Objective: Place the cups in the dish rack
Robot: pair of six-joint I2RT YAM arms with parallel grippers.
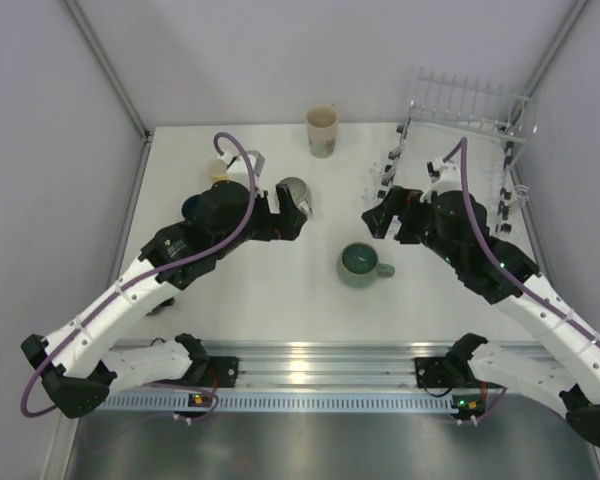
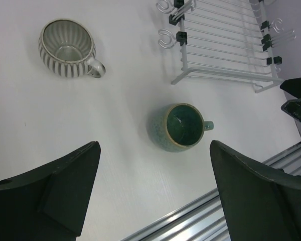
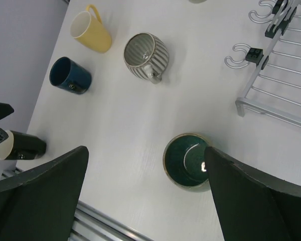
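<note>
- Teal mug (image 1: pixel 360 263) stands upright on the white surface (image 1: pixel 280 300), near the dish rack (image 1: pixel 458 125) and off its near-left corner in the overhead view. A cream mug (image 1: pixel 322 131) stands left of the rack. No cup is in the rack, so loading looks not yet begun.
- Left wrist view: the left end effector (image 2: pixel 153 149) hangs over the teal mug, fingers wide apart and holding nothing. A grey ribbed mug (image 2: pixel 67 47) sits farther from the rack.
- Right wrist view: the right end effector (image 3: pixel 145 150) is equally spread and empty. The yellow mug (image 3: pixel 93 32), dark blue mug (image 3: pixel 69 75) and black mug (image 3: pixel 20 145) are well apart from the rack.
- Next, I judge, one arm must lower over the teal mug, close on its wall and carry it to the rack.
- The cream mug's green mark is too small to read, and no other writing shows.
</note>
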